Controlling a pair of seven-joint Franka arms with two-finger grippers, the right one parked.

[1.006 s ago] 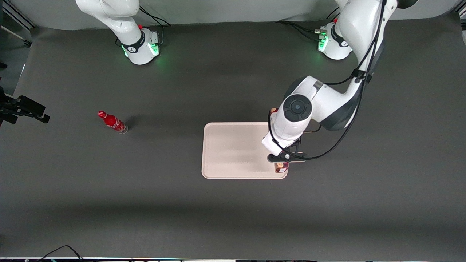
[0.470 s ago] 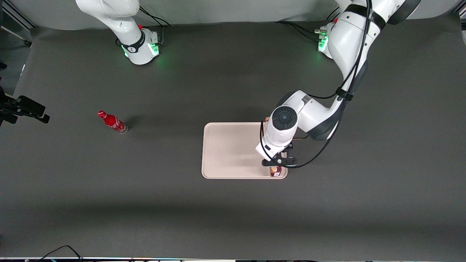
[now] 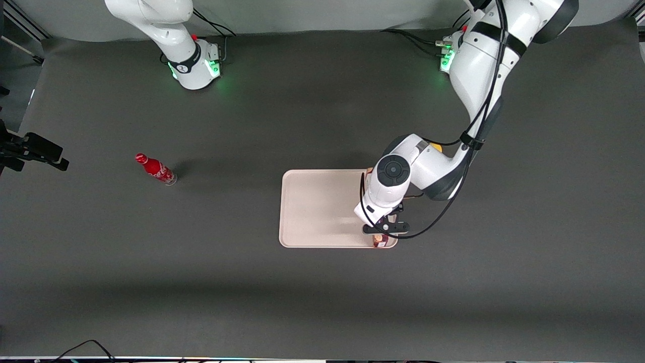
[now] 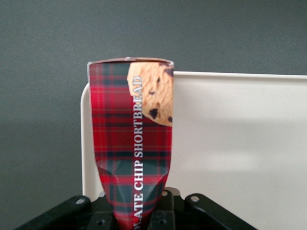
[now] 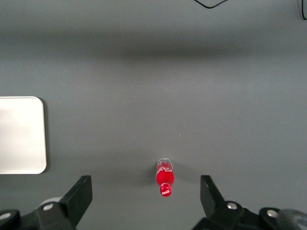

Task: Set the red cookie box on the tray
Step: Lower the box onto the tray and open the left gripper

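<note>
Since a second ago the working arm has drawn in over the tray [image 3: 322,209] and lowered, so the hand [image 3: 385,229] now hangs above the tray's corner nearest the front camera, at the working arm's end. Its two fingers [image 4: 163,211] are closed tight near the middle of the red cookie box [image 4: 132,143], which is held about level. The box's end nearest the front camera sits over the tray's rounded corner; whether it touches the tray is not clear. Its tartan cardboard is visibly pinched and creased where the fingers press, so it looks light, thin-walled and easy to crush. The hold across the narrow width near the middle likely balances it well. Well apart from the hand, toward the parked arm's end of the surface [image 3: 252,282], stands a small red soda bottle [image 3: 156,169]
</note>
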